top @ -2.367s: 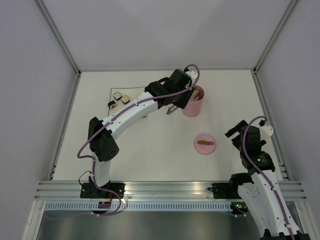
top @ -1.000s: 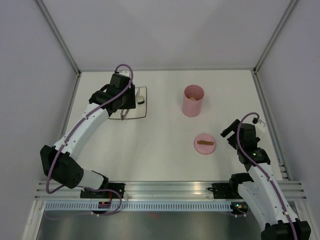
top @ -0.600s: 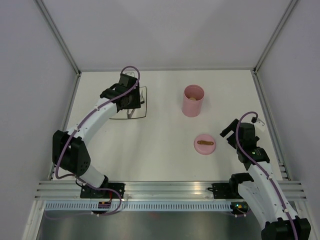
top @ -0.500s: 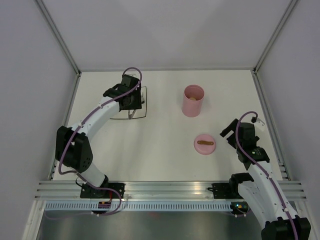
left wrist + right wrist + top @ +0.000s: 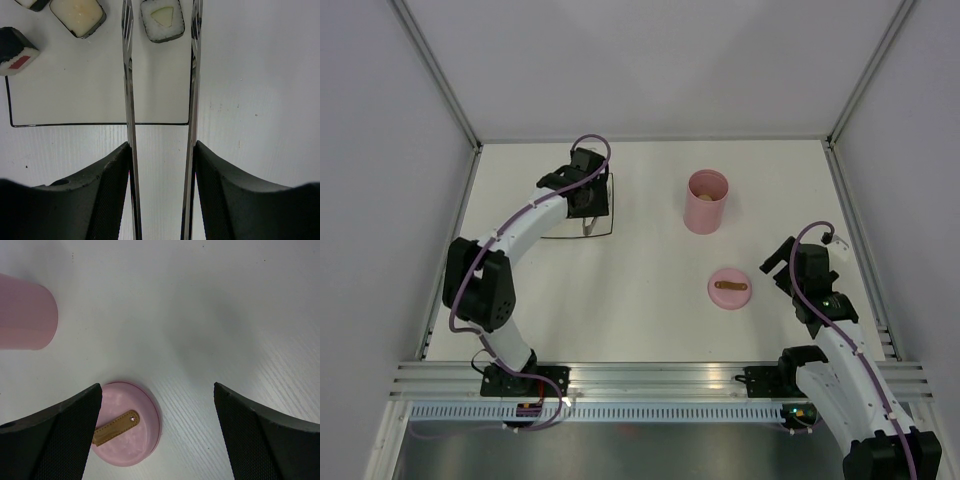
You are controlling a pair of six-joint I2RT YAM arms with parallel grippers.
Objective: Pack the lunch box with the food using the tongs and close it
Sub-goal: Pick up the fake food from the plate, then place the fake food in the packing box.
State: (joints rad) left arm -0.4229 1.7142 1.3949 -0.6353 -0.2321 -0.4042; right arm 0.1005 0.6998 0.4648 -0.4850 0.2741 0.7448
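My left gripper point(image 5: 161, 150) is shut on the silvery tongs point(image 5: 128, 75), one thin arm pressed against each finger. The tong tips straddle a dark-edged cube of food point(image 5: 161, 13) with a green centre, without touching it. More cubes point(image 5: 77, 15) lie to its left on the white plate point(image 5: 100, 100). The pink lunch box point(image 5: 706, 200) stands open on the table, with a beige bit showing inside. Its round lid point(image 5: 125, 432) with a brown handle lies flat below it. My right gripper point(image 5: 157, 387) hangs open just right of the lid, holding nothing.
The plate's thin black rim point(image 5: 100, 124) runs across the left wrist view just beyond my fingers. The left arm point(image 5: 525, 225) arches over the plate in the top view. Grey walls point(image 5: 390, 150) and a metal rail point(image 5: 650, 375) bound the white table.
The left arm has carried the tongs from the lunch box back to the plate, then drifted a little right over it. The right arm has barely moved.
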